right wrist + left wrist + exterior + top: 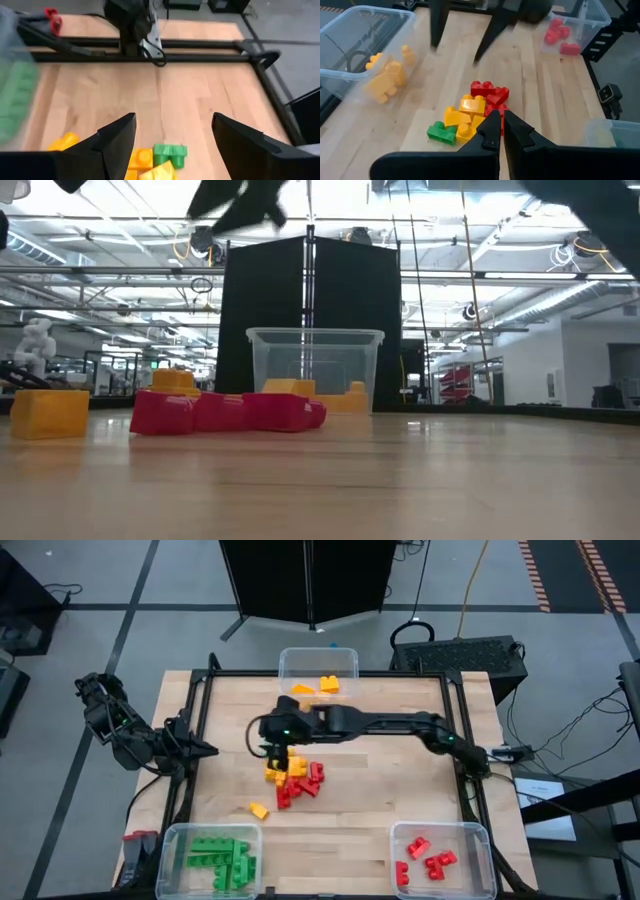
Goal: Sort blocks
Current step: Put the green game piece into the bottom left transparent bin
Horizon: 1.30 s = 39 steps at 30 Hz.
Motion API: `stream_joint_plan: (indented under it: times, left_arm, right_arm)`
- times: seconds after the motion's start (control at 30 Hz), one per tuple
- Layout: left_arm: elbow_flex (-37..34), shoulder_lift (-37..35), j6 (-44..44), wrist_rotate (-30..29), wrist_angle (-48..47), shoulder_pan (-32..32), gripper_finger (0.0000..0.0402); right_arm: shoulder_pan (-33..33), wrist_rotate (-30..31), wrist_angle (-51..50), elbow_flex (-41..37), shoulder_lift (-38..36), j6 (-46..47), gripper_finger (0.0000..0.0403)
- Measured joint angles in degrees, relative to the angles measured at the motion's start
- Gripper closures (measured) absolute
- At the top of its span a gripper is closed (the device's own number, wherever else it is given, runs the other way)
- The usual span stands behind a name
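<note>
A: Wooden tabletop [400, 750] is shown with the right gripper [280, 755] held spread and empty over the central pile [296, 780]; a green block [170, 151] lies just beyond and between its fingers.

B: Descent should be centred before closing. The left gripper [501, 131] is parked clenched at the table's edge. Counted: three bins, one stray yellow block [259, 810].

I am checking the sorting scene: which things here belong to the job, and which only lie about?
Job: loose blocks, stray yellow block, green block, right gripper open above them.
Lying about: black keyboard-like case, red clamp.
</note>
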Motion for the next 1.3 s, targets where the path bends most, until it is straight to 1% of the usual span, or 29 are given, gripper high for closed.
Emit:
stream_joint_plan:
  times: [0.17, 0.33, 0.5, 0.8, 1.3]
  left_arm:
    - [0.0, -0.02, -1.49, -0.45, -0.02, 0.0, 0.0398]
    - [0.0, 0.04, -2.86, -0.51, -0.22, 0.0, 0.0398]
    - [0.0, 0.04, -2.98, -0.65, -0.35, 0.0, 0.0398]
    - [0.0, 0.11, -2.96, -1.77, -0.46, 0.0, 0.0398]
    - [0.0, 0.09, -2.9, -2.16, -0.46, 0.0, 0.0398]
  right_arm:
    - [-2.13, -4.65, 7.3, 0.24, 5.54, 0.02, 0.0147]
    - [-3.97, -8.05, 7.57, -0.06, 11.34, 0.04, 0.0147]
    - [-5.89, -10.56, 8.68, 0.22, 14.14, 0.28, 0.0147]
    - [-8.72, -10.63, 7.89, 0.15, 17.38, 1.11, 0.0147]
    - [-8.76, -10.6, 4.77, 0.13, 19.14, 1.09, 0.0147]
